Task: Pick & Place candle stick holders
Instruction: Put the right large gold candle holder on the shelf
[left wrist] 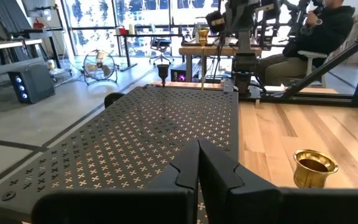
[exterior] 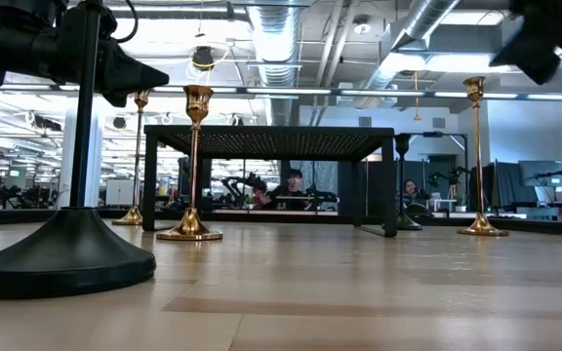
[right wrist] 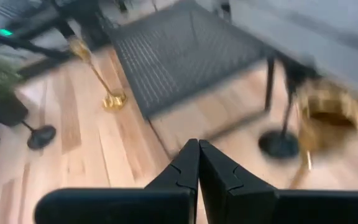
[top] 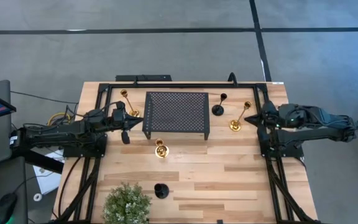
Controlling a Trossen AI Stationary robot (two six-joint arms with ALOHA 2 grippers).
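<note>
Several candle stick holders stand upright on their round bases around a black perforated stand [top: 176, 114]. A tall gold one [top: 128, 101] stands at the far left. Another gold one [top: 160, 149] is in front of the stand. A black one [top: 219, 106] and a tall gold one [top: 237, 119] are on the right. A second black one [top: 161, 190] stands near the front edge. My left gripper [top: 138, 119] is shut at the stand's left edge, above its top [left wrist: 135, 143]. My right gripper [top: 249, 118] is shut beside the right gold holder [right wrist: 331, 118], with nothing between its fingers.
A green potted plant [top: 127, 204] sits at the near left corner. Black frame rails [top: 272, 180] run along both sides of the table. Bare wood lies between the stand and the near edge. People sit in the room beyond the far edge [left wrist: 319, 31].
</note>
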